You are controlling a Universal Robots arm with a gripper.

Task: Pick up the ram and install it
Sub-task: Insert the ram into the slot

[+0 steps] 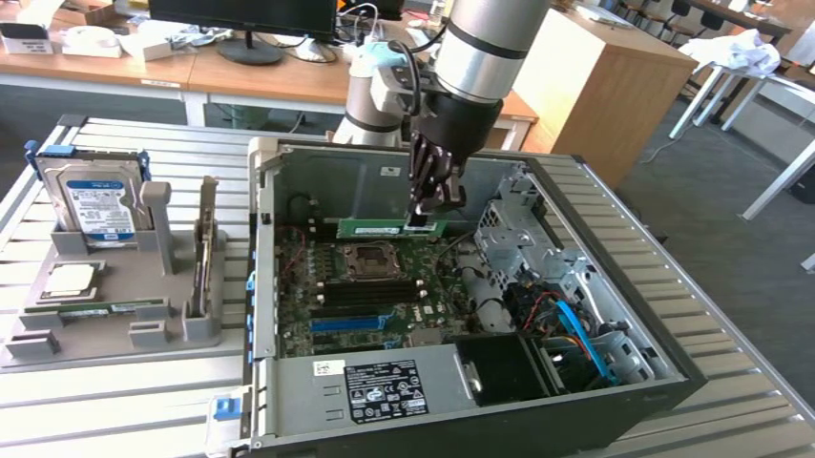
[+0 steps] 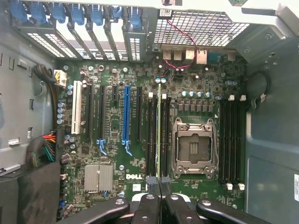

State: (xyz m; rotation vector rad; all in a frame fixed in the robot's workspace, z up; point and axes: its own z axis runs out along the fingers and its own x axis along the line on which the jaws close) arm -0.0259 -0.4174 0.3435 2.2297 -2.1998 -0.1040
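My gripper point(image 1: 429, 216) hangs over the open computer case point(image 1: 637, 382), shut on the ram point(image 1: 382, 228), a long green stick with a white label held level above the motherboard point(image 1: 338, 320). In the wrist view the ram point(image 2: 159, 135) appears edge-on as a thin green line running out from between my fingertips point(image 2: 152, 183). It lies along the black memory slots point(image 2: 152, 135) beside the CPU socket point(image 2: 194, 147), still above them. A second green stick point(image 1: 109, 307) lies in the grey holder point(image 1: 114, 336) on the exterior view's left.
The holder also carries a blue-labelled hard drive point(image 1: 95, 205) and a square silver processor point(image 1: 71, 280). Inside the case are drive cages point(image 1: 516, 234), cables point(image 1: 574, 329) and a power supply point(image 1: 382, 386). More memory slots point(image 2: 231, 140) sit on the socket's other side.
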